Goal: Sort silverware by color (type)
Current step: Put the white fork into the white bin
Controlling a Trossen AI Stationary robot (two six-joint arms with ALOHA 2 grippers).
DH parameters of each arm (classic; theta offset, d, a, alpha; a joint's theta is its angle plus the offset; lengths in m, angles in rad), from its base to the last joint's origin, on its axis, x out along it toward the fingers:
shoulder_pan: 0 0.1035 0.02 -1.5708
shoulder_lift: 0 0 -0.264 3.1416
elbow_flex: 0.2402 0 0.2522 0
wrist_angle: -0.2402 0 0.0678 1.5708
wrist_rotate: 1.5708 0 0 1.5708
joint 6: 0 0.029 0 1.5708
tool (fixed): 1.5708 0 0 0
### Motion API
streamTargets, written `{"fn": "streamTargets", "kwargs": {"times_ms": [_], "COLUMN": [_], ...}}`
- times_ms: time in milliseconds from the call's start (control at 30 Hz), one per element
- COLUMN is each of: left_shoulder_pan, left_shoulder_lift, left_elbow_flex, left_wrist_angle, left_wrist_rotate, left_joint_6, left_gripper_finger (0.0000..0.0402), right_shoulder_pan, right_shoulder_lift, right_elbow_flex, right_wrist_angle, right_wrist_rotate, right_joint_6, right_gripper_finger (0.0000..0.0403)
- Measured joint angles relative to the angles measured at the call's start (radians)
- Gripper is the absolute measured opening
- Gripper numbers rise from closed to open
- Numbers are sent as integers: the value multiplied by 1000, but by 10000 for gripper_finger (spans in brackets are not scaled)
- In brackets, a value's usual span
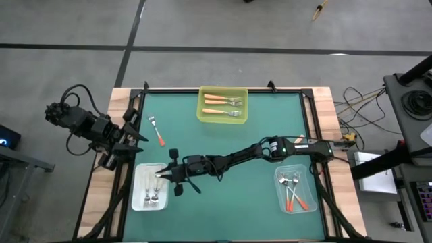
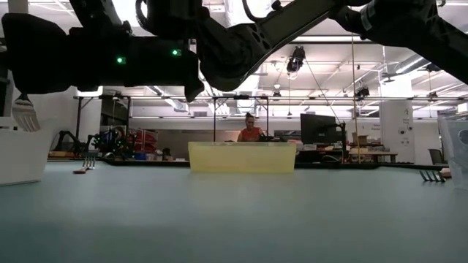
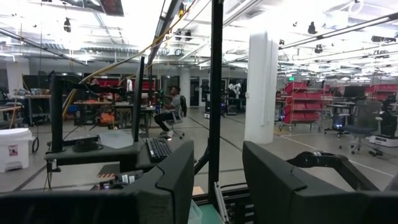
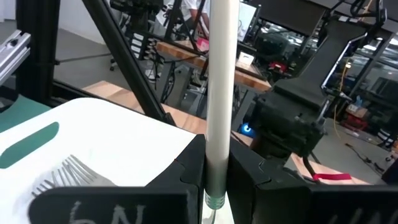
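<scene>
White tray [image 1: 139, 177]: white-handled forks [image 1: 152, 196] inside.
Yellow bin [image 1: 202, 113]: light orange forks [image 1: 223, 102].
Clear tray [image 1: 312, 200]: red-orange forks [image 1: 294, 192].
Right end effector [image 1: 160, 173]: pinching white fork [image 4: 219, 93] over white tray.
Left end effector [image 3: 214, 180]: spread, at desk [image 1: 223, 148] edge.
Loose red-orange fork [image 1: 157, 130]: on desk.

The white fork handle [image 4: 221, 93] runs off the top of the right wrist view, so its end is cut off. The forks in the white tray [image 1: 138, 185] can be made out from above (lying side by side). The left gripper's fingertips [image 3: 180, 180] are in full view.
</scene>
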Motion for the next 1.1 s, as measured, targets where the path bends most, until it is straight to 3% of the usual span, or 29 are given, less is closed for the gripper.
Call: {"fn": "streamTargets", "kwargs": {"times_ms": [433, 833, 1100], "left_shoulder_pan": [0, 0, 0], "left_shoulder_lift": [0, 0, 1], "left_elbow_flex": [0, 0, 0], "left_wrist_angle": [-3, -5, -5], "left_wrist_rotate": [0, 0, 0], "left_joint_6": [1, 1, 1], "left_gripper_finger": [118, 118, 118], "right_shoulder_pan": [-1, -1, 3], "right_shoulder_lift": [0, 0, 0], "right_elbow_flex": [0, 0, 0], "right_wrist_angle": [-36, -36, -38], "right_wrist_rotate": [0, 7, 11], "right_joint_6": [-1, -1, -28], "right_gripper_finger": [36, 107, 134]}}
